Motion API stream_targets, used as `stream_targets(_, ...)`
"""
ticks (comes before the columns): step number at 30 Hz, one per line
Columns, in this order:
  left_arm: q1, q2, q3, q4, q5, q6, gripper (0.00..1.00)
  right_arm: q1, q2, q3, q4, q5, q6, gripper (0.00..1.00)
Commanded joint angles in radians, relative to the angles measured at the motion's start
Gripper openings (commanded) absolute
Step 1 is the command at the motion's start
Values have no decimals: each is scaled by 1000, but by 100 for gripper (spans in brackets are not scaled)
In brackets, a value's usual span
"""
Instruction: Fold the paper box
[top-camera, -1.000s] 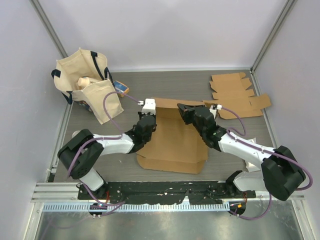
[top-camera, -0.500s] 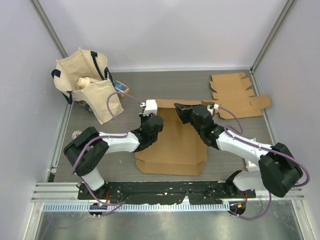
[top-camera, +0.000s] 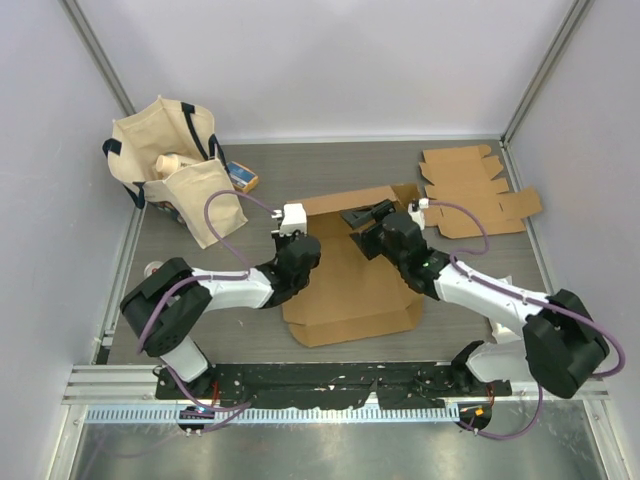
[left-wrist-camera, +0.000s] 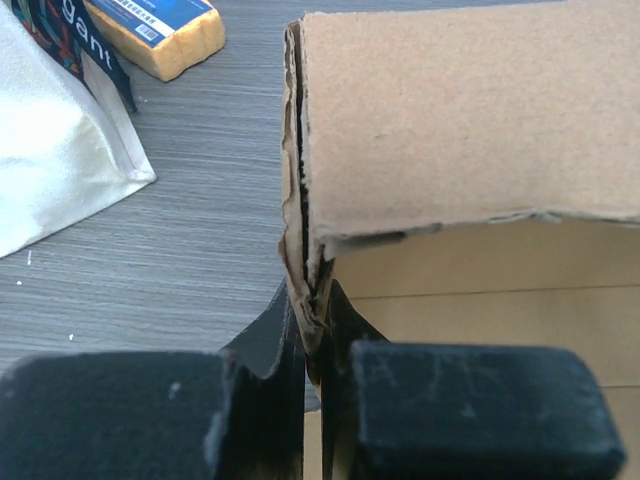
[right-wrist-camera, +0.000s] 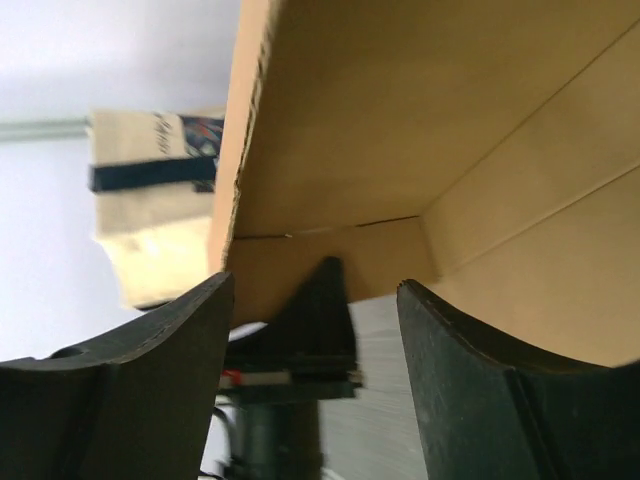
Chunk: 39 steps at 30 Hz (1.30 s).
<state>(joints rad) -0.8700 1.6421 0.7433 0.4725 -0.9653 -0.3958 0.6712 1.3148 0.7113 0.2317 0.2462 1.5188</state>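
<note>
Half a second back the flat brown cardboard box (top-camera: 350, 290) already had its far flap raised off the grey wood-grain worktop (top-camera: 330, 165). Now its far flap (top-camera: 345, 201) still stands raised off the surface, and the sheet has swung a little, so its near edge runs slanted to the arm bases. The left end effector (top-camera: 291, 232) has shifted a touch with that swing and is pinched tight on the box's far left corner. The left wrist view shows its two dark fingers (left-wrist-camera: 270, 400) pressed together on the frayed corrugated edge, the lifted flap rising just beyond them. The right end effector (top-camera: 366, 214) sits at the inner face of the raised flap, its fingers (right-wrist-camera: 150, 380) spread wide. In its own view the flap's brown underside fills the space above the gap, and whether either pad touches it cannot be told. Off to the far left stands a cream canvas tote bag with navy handles (top-camera: 165, 165), one pale panel drooping onto the worktop near the left arm's purple cable. A yellow sponge with a blue label (top-camera: 241, 177) lies just beside the bag, near the box's gripped corner but apart from it. At the far right a stack of spare flat cardboard blanks (top-camera: 475, 190) lies close to the right wrist's looping cable, near the raised flap's right end.
</note>
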Motion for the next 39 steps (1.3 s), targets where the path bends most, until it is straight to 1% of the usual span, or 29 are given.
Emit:
stream_targets(1, 5, -65, -45, 72, 17, 28, 0, -15, -177, 30, -158, -73, -522, 72)
stream_targets(2, 5, -73, -61, 78, 16, 32, 0, -15, -213, 36, -293, -55, -663, 73)
stream_targets(4, 5, -82, -73, 86, 19, 49, 0, -28, -293, 37, -351, -67, -814, 75)
stream_targets(5, 3, -93, -79, 74, 16, 48, 0, -35, -339, 59, -395, -67, -942, 80)
stream_targets(6, 3, -96, -81, 66, 16, 49, 0, -47, -351, 132, -531, -27, -988, 80)
stream_targets(7, 3, -100, -84, 64, 14, 52, 0, -76, -354, 173, -579, -38, -1035, 81)
stream_targets(8, 5, -105, -87, 57, 14, 58, 0, -103, -323, 221, -676, -54, -1113, 83)
stream_targets(9, 5, -110, -88, 52, 14, 58, 0, -137, -286, 338, -733, -79, -1132, 83)
stream_targets(10, 3, -114, -91, 46, 14, 57, 0, -174, -244, 400, -785, -146, -1151, 82)
stream_targets(11, 3, -116, -99, 46, 14, 58, 0, -247, -197, 456, -866, -181, -1158, 80)
stream_targets(12, 3, -125, -104, 45, 16, 58, 0, -269, -131, 534, -888, -212, -1177, 79)
stream_targets(13, 5, -128, -108, 46, 16, 58, 0, -288, -99, 566, -900, -273, -1189, 78)
stream_targets(15, 5, -140, -117, 49, 13, 63, 0, -300, -31, 629, -908, -294, -1206, 77)
stream_targets(16, 5, -146, -122, 48, 16, 63, 0, -303, -10, 643, -902, -336, -1207, 77)
stream_targets(18, 5, -151, -124, 49, 20, 69, 0, -324, 59, 681, -888, -360, -1188, 75)
stream_targets(19, 5, -150, -121, 48, 23, 71, 0, -334, 79, 689, -881, -424, -1174, 72)
stream_targets(21, 3, -149, -114, 43, 27, 71, 0, -351, 122, 688, -858, -488, -1134, 66)
stream_targets(25, 3, -156, -111, 31, 39, 61, 0, -351, 101, 604, -777, -486, -1100, 61)
stream_targets(27, 5, -159, -113, 25, 48, 57, 0, -354, 97, 551, -737, -537, -1085, 58)
stream_targets(30, 5, -157, -108, 18, 48, 54, 0, -372, 97, 499, -649, -619, -1011, 44)
stream_targets(31, 3, -157, -105, 14, 45, 57, 0, -387, 87, 475, -610, -639, -976, 35)
stream_targets(32, 5, -156, -105, 11, 43, 57, 0, -400, 65, 421, -510, -662, -911, 27)
stream_targets(33, 5, -157, -104, 8, 39, 57, 0, -410, 52, 392, -462, -698, -866, 17)
stream_targets(34, 3, -157, -107, 8, 39, 55, 0, -423, 41, 360, -410, -726, -826, 2)
stream_targets(35, 5, -157, -105, 6, 39, 54, 0, -452, 26, 328, -294, -749, -786, 2)
stream_targets(36, 5, -157, -108, 6, 39, 51, 0, -470, 17, 254, -238, -801, -687, 2)
stream_targets(37, 5, -157, -108, 5, 37, 49, 0, -484, 11, 208, -37, -826, -636, 2)
stream_targets(38, 3, -154, -108, 3, 36, 38, 0, -516, 0, 126, 45, -843, -576, 2)
stream_targets(39, 3, -156, -108, 0, 37, 32, 0, -530, 0, 93, 123, -861, -498, 2)
